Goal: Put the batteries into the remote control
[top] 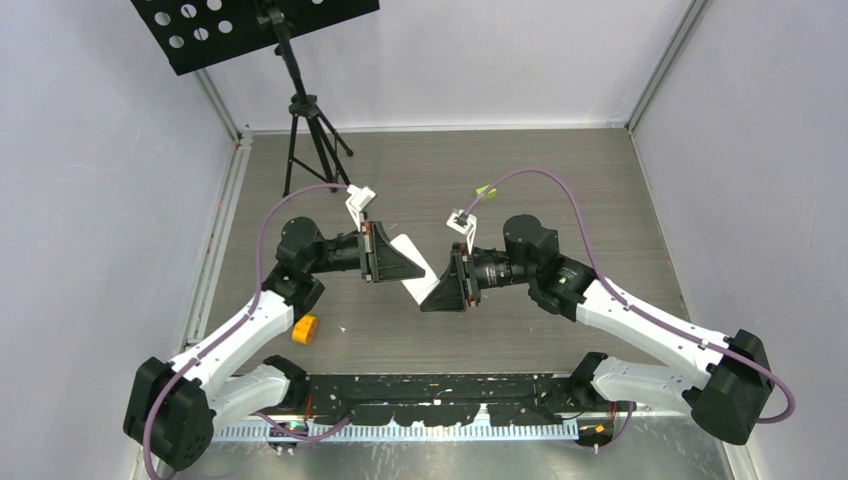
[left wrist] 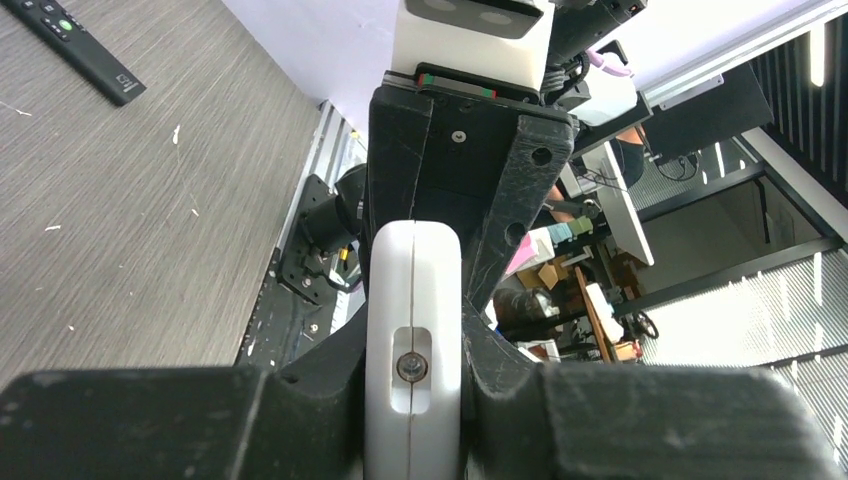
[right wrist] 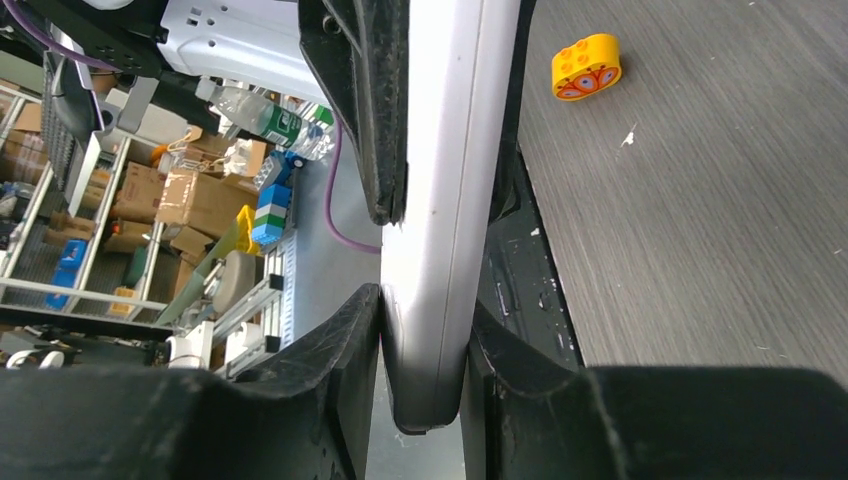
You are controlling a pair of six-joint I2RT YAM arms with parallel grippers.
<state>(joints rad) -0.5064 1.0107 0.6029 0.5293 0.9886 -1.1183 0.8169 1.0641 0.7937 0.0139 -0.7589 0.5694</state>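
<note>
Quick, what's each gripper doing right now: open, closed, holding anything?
Left gripper: closed on one end of the white remote.
Right gripper: closed on the same remote's other end.

**Grey tabletop, only a few bits on it**

Wood-grain grey tabletop [top: 560, 170]. There's an orange block [top: 304, 328] near the front left and a black remote [left wrist: 85, 50] lying flat. A tripod stand [top: 303, 105] is at the back left, plus tiny white flecks [left wrist: 176, 133].
</note>
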